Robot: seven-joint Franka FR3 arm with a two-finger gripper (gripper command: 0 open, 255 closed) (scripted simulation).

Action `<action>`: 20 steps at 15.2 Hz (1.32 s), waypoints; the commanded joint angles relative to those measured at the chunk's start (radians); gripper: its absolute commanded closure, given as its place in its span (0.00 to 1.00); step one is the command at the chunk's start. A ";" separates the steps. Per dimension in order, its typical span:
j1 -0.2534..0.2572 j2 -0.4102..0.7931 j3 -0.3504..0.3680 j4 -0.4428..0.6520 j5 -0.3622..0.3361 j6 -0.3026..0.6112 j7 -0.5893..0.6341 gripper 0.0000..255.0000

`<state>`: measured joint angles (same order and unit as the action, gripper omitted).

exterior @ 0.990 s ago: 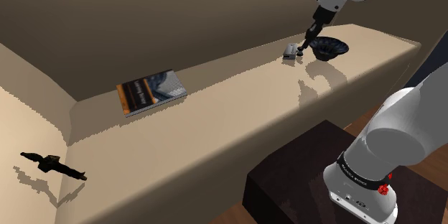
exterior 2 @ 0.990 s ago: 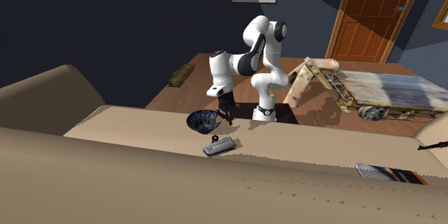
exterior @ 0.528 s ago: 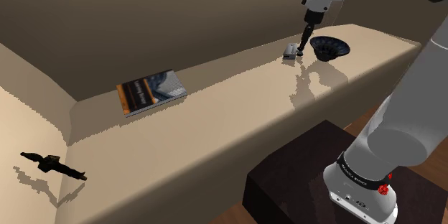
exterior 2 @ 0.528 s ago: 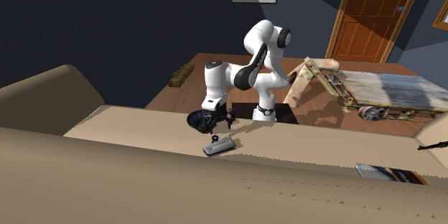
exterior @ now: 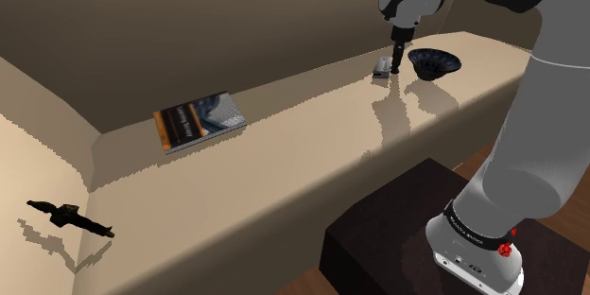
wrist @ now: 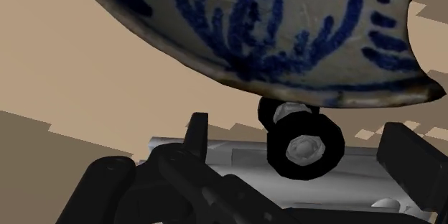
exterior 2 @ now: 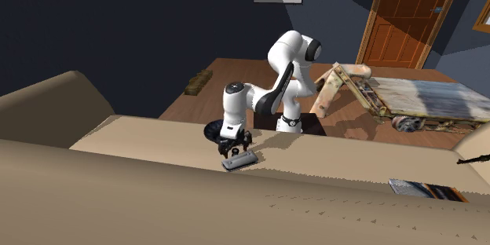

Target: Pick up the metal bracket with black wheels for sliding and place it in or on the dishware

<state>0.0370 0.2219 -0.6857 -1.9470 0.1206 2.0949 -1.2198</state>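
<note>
Beside blue-patterned bowl [wrist: 273, 29], end effector [exterior 2: 235, 148] spread astride wheeled bracket [exterior 2: 240, 159]; book [exterior: 199, 120] cover text unreadable.

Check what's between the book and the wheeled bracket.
Nothing: in the shoulder view the beige surface between book and bracket is bare.

The white arm [exterior 2: 276, 86] bends low over a beige sofa seat [exterior 2: 338, 155]. Its black gripper [exterior 2: 235, 147] hangs right over the grey metal bracket [exterior 2: 239, 159], at the bracket's twelve o'clock; whether the two touch cannot be told. The bracket lies flat on the seat. A dark bowl [exterior 2: 213, 131] sits just beside it, at about ten o'clock. A book [exterior 2: 424, 189] lies well apart, at the bracket's four o'clock. Beyond the arm, at one o'clock, a wooden door [exterior 2: 408, 16] stands in a dark blue wall [exterior 2: 118, 23].
</note>
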 commanded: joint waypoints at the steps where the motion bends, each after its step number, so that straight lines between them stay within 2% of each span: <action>1: -0.003 0.012 0.003 -0.014 0.009 0.024 -0.006 0.00; 10: -0.004 0.016 0.004 -0.017 0.012 0.030 -0.009 0.00; 11: -0.004 0.016 0.004 -0.017 0.012 0.030 -0.009 1.00; 20: -0.004 0.016 0.004 -0.018 0.013 0.030 -0.009 1.00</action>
<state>0.0338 0.2338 -0.6837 -1.9607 0.1310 2.1292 -1.2256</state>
